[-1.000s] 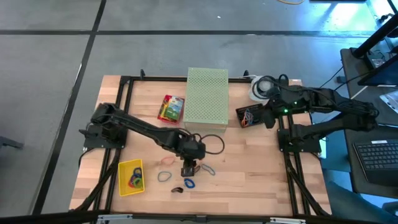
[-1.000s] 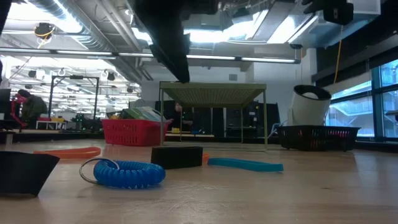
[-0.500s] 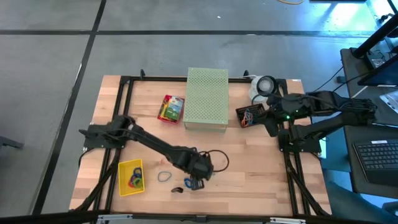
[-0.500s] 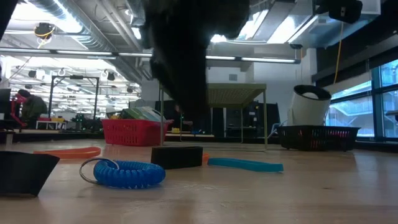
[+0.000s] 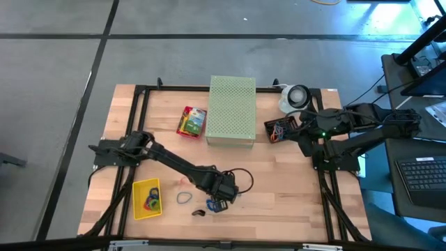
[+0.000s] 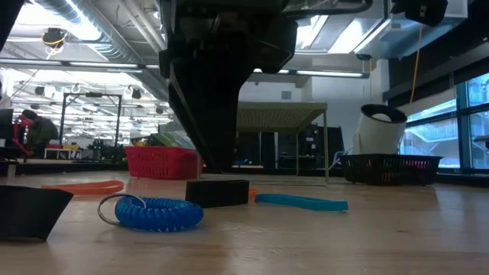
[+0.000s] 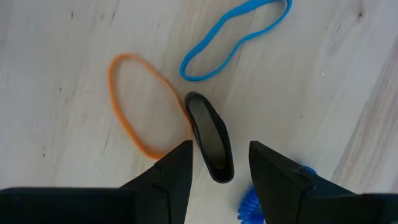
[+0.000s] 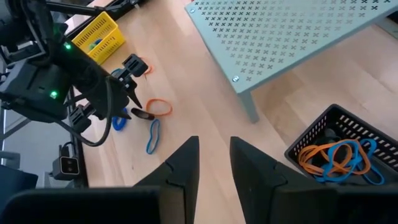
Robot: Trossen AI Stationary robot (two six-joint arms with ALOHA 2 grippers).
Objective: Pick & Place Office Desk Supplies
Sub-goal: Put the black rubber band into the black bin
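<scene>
A small black clip [image 7: 208, 140] lies flat on the wood between an orange rubber band [image 7: 144, 106] and a blue rubber band [image 7: 233, 34], with a blue coil loop [image 7: 249, 202] beside it. My left gripper [image 7: 221, 149] points down over the clip, open, one finger on each side of its near end and not touching it. In the low view the clip [image 6: 218, 191] lies under the dark gripper [image 6: 221, 153]. My right gripper [image 8: 214, 142] hovers open and holds nothing, high at the table's right [image 5: 302, 144].
A yellow tray [image 5: 146, 199] with bands sits near left. A yellow-and-green card box [image 5: 191, 120] and the pale green perforated box [image 5: 232, 110] stand at the back. A black basket [image 5: 279, 129] of bands and a white roll [image 5: 294, 97] sit far right. Another blue band [image 5: 185, 197] lies loose.
My left gripper has moved toward the table's near edge and a little right, come down and rolled, and now stands just over the black clip. My right gripper has swung slightly toward the near edge. Nothing on the table has moved.
</scene>
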